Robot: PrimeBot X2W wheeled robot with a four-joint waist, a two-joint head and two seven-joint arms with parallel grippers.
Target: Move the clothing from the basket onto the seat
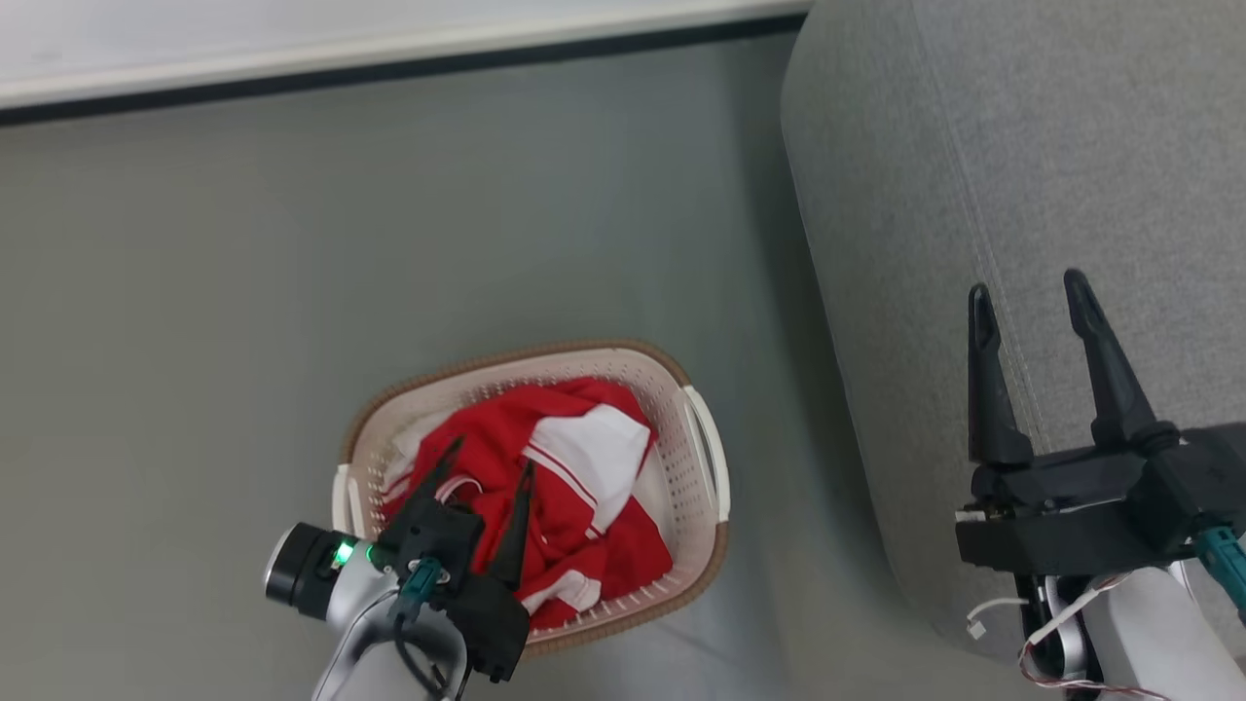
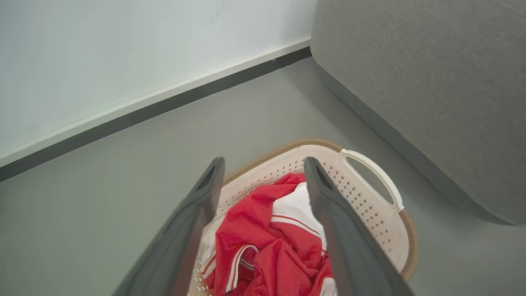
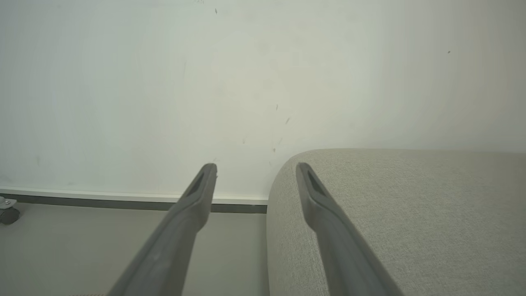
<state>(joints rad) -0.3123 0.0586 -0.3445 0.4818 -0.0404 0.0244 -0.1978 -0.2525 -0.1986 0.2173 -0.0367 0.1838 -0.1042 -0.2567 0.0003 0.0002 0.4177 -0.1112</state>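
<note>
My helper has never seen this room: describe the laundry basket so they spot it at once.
Find the big light-grey sofa; on the grey floor near its rounded edge stands the basket. It is oval, cream-white and perforated, with a brown rim, and holds red-and-white clothing.

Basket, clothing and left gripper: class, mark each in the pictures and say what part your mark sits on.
basket (image 1: pixel 672 477), head view, on its perforated inner wall.
clothing (image 2: pixel 254 230), left wrist view, on a red fold.
left gripper (image 1: pixel 492 455), head view, midway between its open fingertips.
</note>
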